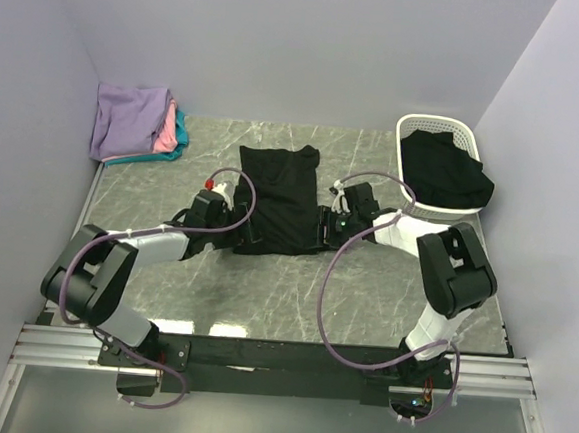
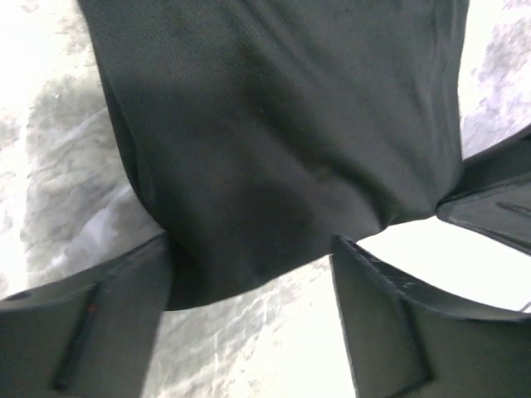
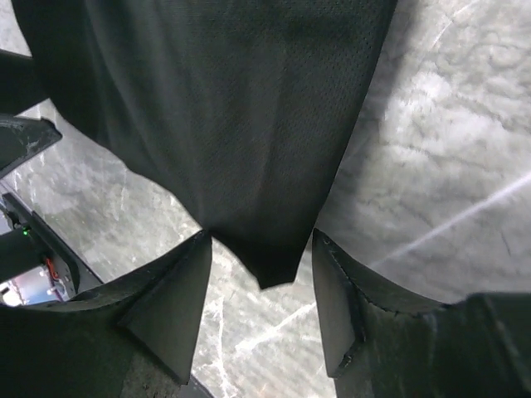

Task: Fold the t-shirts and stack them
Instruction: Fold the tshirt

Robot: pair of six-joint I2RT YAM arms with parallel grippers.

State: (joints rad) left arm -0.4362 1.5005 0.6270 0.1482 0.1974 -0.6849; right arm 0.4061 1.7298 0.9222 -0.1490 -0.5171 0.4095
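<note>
A black t-shirt (image 1: 283, 196) lies flat in the middle of the table, folded lengthwise, its hem toward me. My left gripper (image 1: 246, 228) is at its near left corner. In the left wrist view the left gripper (image 2: 249, 249) is open, and the shirt's corner (image 2: 274, 166) reaches between its fingers. My right gripper (image 1: 321, 229) is at the near right corner. In the right wrist view the right gripper (image 3: 261, 249) is open, with the pointed corner of the shirt (image 3: 249, 149) lying between its fingers. Folded lavender (image 1: 129, 119), pink (image 1: 166, 132) and teal (image 1: 180, 128) t-shirts are piled at the back left.
A white perforated basket (image 1: 437, 123) stands at the back right with black t-shirts (image 1: 444, 168) heaped in it and spilling over its near rim. Purple walls close in the table on three sides.
</note>
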